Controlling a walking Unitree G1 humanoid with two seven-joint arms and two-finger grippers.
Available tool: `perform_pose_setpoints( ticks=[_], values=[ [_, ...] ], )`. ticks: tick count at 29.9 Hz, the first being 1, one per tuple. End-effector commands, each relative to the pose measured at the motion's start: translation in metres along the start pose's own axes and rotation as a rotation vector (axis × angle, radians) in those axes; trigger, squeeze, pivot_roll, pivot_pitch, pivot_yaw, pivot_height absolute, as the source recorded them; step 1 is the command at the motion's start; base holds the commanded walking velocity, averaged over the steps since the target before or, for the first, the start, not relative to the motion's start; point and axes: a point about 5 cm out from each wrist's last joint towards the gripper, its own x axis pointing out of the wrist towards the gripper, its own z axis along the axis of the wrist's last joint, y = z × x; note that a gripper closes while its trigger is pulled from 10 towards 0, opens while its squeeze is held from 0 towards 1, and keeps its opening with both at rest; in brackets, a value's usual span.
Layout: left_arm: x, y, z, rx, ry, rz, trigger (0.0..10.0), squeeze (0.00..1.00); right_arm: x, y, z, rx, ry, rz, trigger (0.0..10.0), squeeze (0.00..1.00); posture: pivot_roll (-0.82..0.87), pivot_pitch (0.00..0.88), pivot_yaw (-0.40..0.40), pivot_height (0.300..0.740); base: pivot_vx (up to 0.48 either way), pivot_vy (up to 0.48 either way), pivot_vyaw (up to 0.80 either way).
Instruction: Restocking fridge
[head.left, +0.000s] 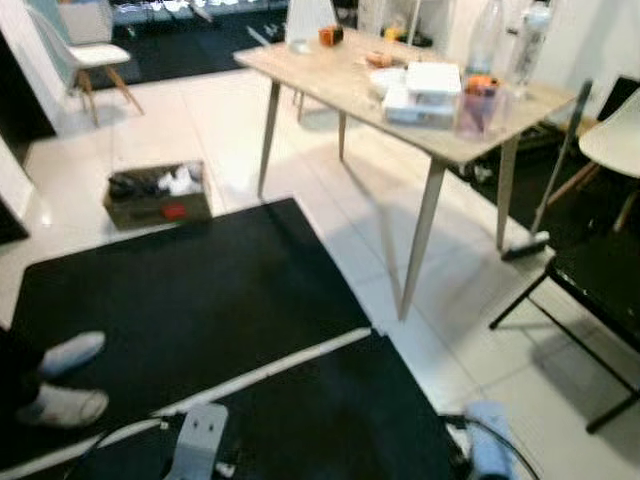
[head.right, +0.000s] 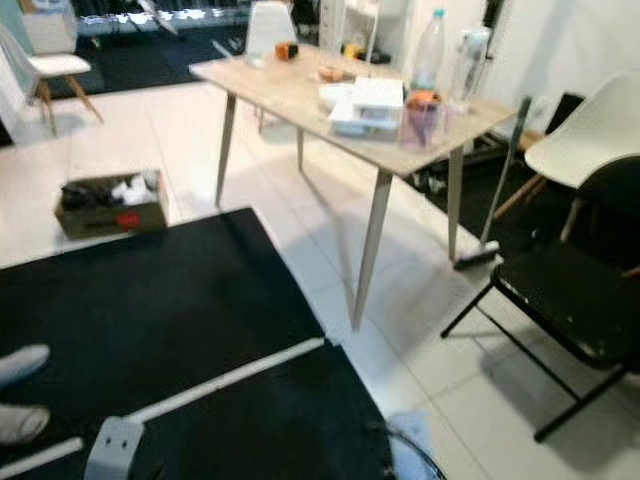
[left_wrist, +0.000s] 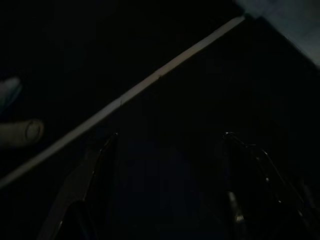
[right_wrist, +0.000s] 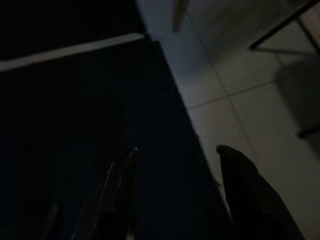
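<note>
Ahead, wooden table (head.left: 330, 85) with bottles (head.left: 487, 35) – both arms moving, jaws apart

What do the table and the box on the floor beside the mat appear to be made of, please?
Table: probably wood or wood-look laminate, matte, judging by its pale grain-toned top and tapered legs. Box: likely cardboard, dull brown with an open top holding dark and white items.
</note>
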Motion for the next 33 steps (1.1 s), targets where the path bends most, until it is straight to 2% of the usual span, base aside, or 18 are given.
perform_pose_setpoints(
  ticks=[1, 9, 14, 19, 21, 22, 25, 29, 33],
  values=[
    [-0.004, -0.001, -0.01, 0.005, 0.036, -0.004, 10.0, 0.0, -0.002, -0.008, -0.004, -0.008, 0.017, -0.022, 10.0, 0.0, -0.08, 0.112, 0.034, 0.736, 0.394, 0.0, 0.0],
    [-0.003, 0.001, -0.008, 0.008, 0.027, 0.002, 10.0, 0.0, 0.0, -0.007, -0.002, -0.009, 0.014, -0.018, 10.0, 0.0, -0.07, 0.095, 0.034, 0.736, 0.395, 0.0, 0.0],
    [0.001, 0.001, -0.002, -0.002, 0.008, 0.007, 10.0, 0.0, 0.004, -0.006, 0.008, 0.001, -0.027, -0.018, 10.0, 0.0, -0.07, 0.083, 0.036, 0.736, 0.392, 0.0, 0.0],
    [0.005, -0.002, 0.014, -0.028, -0.046, 0.007, 10.0, 0.0, 0.006, -0.002, 0.029, -0.001, -0.124, -0.004, 10.0, 0.0, -0.07, 0.076, 0.031, 0.736, 0.385, 0.0, 0.0],
    [0.009, -0.004, 0.025, -0.044, -0.083, 0.004, 10.0, 0.0, 0.007, 0.004, 0.045, -0.009, -0.204, 0.024, 10.0, 0.0, -0.07, 0.074, 0.03, 0.736, 0.384, 0.0, 0.0],
    [0.009, -0.004, 0.025, -0.044, -0.083, 0.004, 10.0, 0.0, 0.007, 0.004, 0.045, -0.009, -0.204, 0.024, 10.0, 0.0, -0.07, 0.074, 0.03, 0.736, 0.386, 0.0, 0.0],
    [0.013, -0.007, 0.04, -0.056, -0.135, 0.01, 10.0, 0.0, 0.007, 0.01, 0.069, -0.006, -0.312, 0.051, 10.0, 0.0, -0.07, 0.07, 0.022, 0.736, 0.381, 0.0, 0.0],
    [0.018, -0.005, 0.055, -0.063, -0.184, 0.011, 10.0, 0.0, 0.008, 0.013, 0.086, -0.012, -0.368, 0.067, 10.0, 0.0, -0.07, 0.065, 0.016, 0.736, 0.38, 0.0, 0.0],
    [0.018, -0.004, 0.056, -0.061, -0.185, 0.011, 10.0, 0.0, 0.008, 0.014, 0.087, -0.015, -0.368, 0.069, 10.0, 0.0, -0.07, 0.062, 0.018, 0.736, 0.375, 0.0, 0.0]
  ],
)
